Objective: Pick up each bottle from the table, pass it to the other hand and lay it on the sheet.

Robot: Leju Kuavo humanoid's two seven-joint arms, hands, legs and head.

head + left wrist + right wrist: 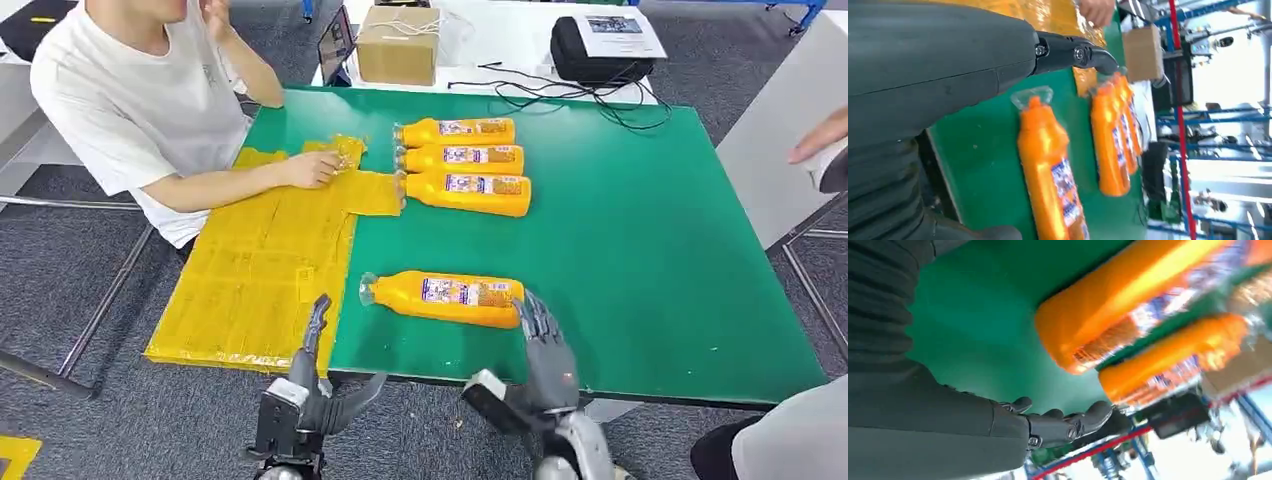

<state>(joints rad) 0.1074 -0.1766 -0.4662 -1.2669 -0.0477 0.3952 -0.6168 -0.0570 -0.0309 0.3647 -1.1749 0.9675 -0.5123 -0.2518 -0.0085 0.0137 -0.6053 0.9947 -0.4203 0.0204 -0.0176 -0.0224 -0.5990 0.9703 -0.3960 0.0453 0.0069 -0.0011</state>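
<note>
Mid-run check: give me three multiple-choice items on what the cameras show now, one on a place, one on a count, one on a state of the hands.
1. Where does the nearest bottle lie?
A. On the yellow sheet
B. On the green table, near the front edge
C. In the cardboard box

2. How many orange bottles are on the table?
A. Two
B. Six
C. Four

3. What is the right hand doing?
A. Open beside the nearest bottle's base
B. Lifting a bottle
C. Resting on the sheet

Answers: 1 B, it rests on bare green table, off the yellow sheet. 2 C, three in a row plus one nearer. 3 A, fingers spread, holding nothing.
</note>
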